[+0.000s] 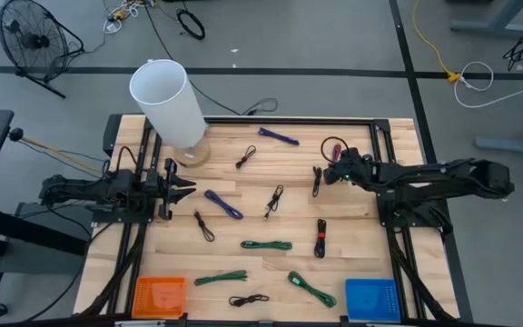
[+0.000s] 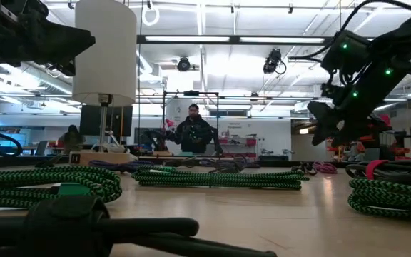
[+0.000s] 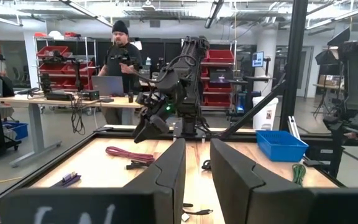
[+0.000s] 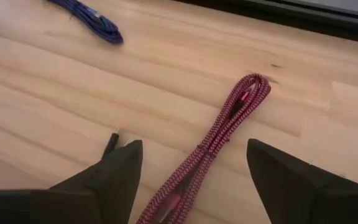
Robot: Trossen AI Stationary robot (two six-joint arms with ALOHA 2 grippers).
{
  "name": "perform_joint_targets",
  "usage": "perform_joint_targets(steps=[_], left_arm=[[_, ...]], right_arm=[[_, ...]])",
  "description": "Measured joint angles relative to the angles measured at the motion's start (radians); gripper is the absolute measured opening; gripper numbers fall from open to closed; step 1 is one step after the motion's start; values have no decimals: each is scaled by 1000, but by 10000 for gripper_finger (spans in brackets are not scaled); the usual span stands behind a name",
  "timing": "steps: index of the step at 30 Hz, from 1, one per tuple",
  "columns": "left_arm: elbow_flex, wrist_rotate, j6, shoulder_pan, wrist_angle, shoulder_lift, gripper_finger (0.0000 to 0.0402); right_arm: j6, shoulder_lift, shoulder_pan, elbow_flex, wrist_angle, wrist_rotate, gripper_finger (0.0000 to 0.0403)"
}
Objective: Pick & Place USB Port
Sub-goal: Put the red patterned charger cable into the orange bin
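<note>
Right wrist view: right end effector [image 4: 191, 180] open, hovering over pink cable [image 4: 219, 140] on bench [image 4: 55, 93]; approach step, we judge. Next: descend, close. Left end effector [image 1: 182, 188] waits, probably open.

I see table [image 4: 55, 93]: pale wood, smooth matt | pink cable [image 4: 225, 134]: woven braided sheath | right gripper [image 4: 194, 174] fingers [image 4: 114, 174]: dark matt plastic | bins [image 1: 371, 298]: plastic mesh

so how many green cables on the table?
3, all near the front edge: one at centre, one beside the orange bin, one left of the blue bin. None seem hidden in the high view.
</note>
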Motion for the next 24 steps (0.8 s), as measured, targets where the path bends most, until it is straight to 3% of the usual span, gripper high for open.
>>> perform_joint_targets(steps=[12,24], left_arm=[[0,0,-1,0,-2,0,78],[0,0,-1,0,-7,0,78]], right_arm=[[109,158,-7,0,43,-31,293],[106,305,-5,3,137,-43,274]])
